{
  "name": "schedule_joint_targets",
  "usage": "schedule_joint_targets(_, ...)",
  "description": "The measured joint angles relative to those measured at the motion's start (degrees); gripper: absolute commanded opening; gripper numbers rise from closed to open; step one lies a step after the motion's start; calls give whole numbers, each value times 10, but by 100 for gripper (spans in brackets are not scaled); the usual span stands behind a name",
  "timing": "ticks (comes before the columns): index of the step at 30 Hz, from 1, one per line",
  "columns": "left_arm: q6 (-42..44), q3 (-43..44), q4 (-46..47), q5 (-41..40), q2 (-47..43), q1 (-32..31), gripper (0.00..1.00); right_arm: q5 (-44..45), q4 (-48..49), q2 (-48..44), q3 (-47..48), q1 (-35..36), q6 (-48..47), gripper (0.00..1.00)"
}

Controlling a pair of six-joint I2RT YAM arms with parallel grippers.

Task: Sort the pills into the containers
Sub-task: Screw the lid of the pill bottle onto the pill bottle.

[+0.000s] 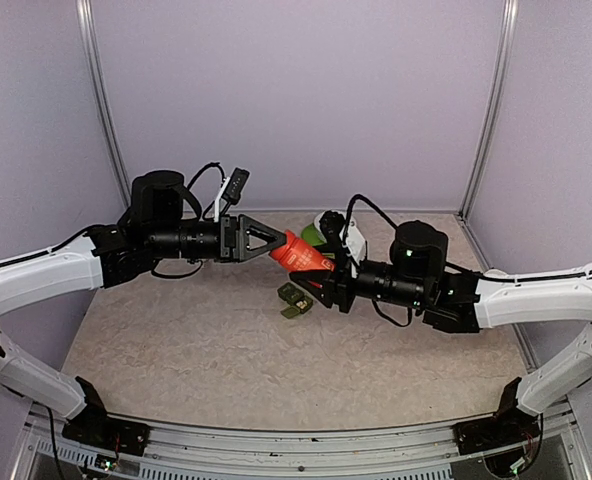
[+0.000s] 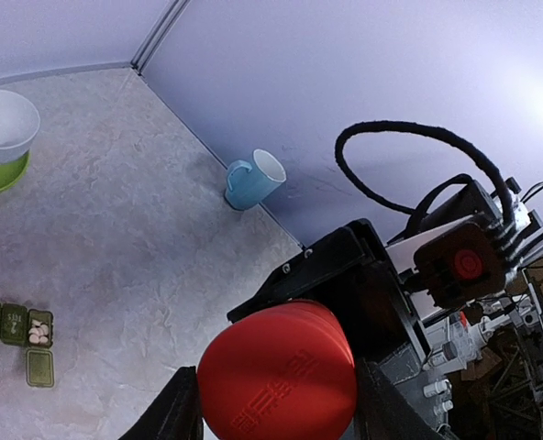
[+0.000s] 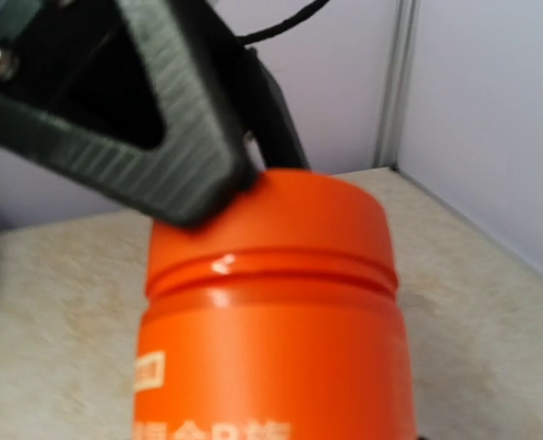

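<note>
Above the table (image 1: 196,350), the left claw (image 2: 279,408) is clamped on the cap of the red bottle (image 1: 301,255). The right claw (image 1: 321,283) grips the bottle's lower end, so it hangs tilted in the air. Just below the bottle lie the containers (image 1: 294,299), one lid open on pale pills (image 2: 39,332). Past the bottle stand a white bowl (image 2: 4,124) and, against the wall, a blue mug (image 2: 253,180).

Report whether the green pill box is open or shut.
Partly open: on the pill box, one end lid is flipped out, pale pills showing; the other two lids look shut.
</note>
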Motion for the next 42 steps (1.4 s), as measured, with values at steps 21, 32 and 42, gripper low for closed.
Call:
schedule_joint_targets(21,114,-16,66,102,-31,-66,25,-286,137,50,-14,-87,401,19)
schedule_joint_targets(32,74,-47,57,56,-65,-12,83,-271,126,41,-14,-95,360,19)
schedule_joint_targets(42,49,-47,49,3,-72,2,99,-268,111,21,-14,-94,277,19)
